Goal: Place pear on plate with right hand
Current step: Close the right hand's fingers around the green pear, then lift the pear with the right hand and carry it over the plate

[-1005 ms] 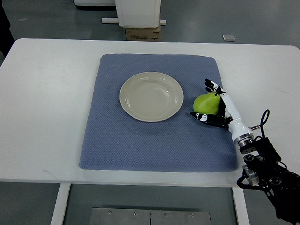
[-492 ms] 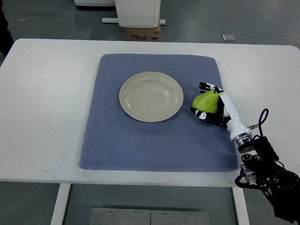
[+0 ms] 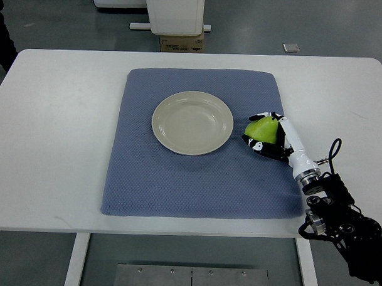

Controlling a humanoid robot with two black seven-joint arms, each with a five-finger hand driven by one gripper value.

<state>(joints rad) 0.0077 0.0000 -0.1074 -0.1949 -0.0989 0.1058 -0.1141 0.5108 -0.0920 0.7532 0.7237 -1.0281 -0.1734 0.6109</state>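
A green pear (image 3: 260, 128) lies on the blue mat (image 3: 196, 181), just right of the cream plate (image 3: 192, 122). My right hand (image 3: 264, 129) has its black-tipped fingers curled around the pear from the right, thumb below and fingers over the top. The black forearm runs down to the lower right corner. The plate has nothing on it and sits at the mat's centre, a short gap away from the pear. No left arm shows in the picture.
The mat lies on a white table (image 3: 53, 144). Beyond the table's far edge stand a white machine base (image 3: 175, 10) and a cardboard box (image 3: 180, 43) on the grey floor.
The fingers have closed down over the pear's top, from spread wide to curled around it. The pear and the arm have barely shifted.
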